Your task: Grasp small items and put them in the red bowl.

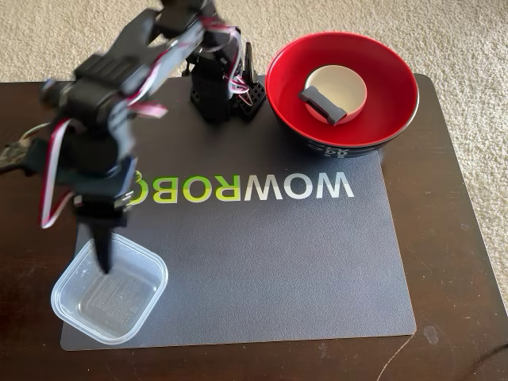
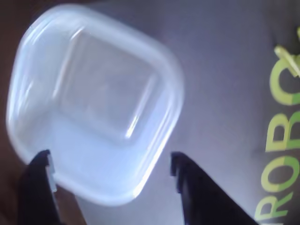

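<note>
Over at the lower left of the fixed view, black gripper (image 1: 103,258) pointing down into the clear square plastic container (image 1: 111,298); soft rounded corners, thin translucent walls, flat ribbed floor, sitting on the near left corner of the grey mat (image 1: 278,262); matte, finely textured sheet with "WOWROBO" printed in white and yellow-green, seen upside down from here. In the wrist view, gripper (image 2: 112,176) spread wide, jaws parted, two dark tapered fingers (image 2: 37,187) either side of the container's near rim (image 2: 117,187); nothing clamped between them; milky plastic glowing, blurred, glossy highlight along the rounded edge. A sliver of yellow-green at the right edge of the wrist view, beside the lettering; too blurred to tell what. Up at the far right of the fixed view, red bowl (image 1: 381,71): big, round, glossy red inside, black outside with white markings, resting on the mat's far corner; inside it a small white round dish (image 1: 353,87), smooth and shallow, with a black bone-shaped piece (image 1: 321,103) lying across its rim. Dark wooden table (image 1: 452,238) under everything, polished grain; beige carpet (image 1: 460,40) beyond. Arm (image 1: 111,87) blurred, black segments, red and white wires looping alongside.
</note>
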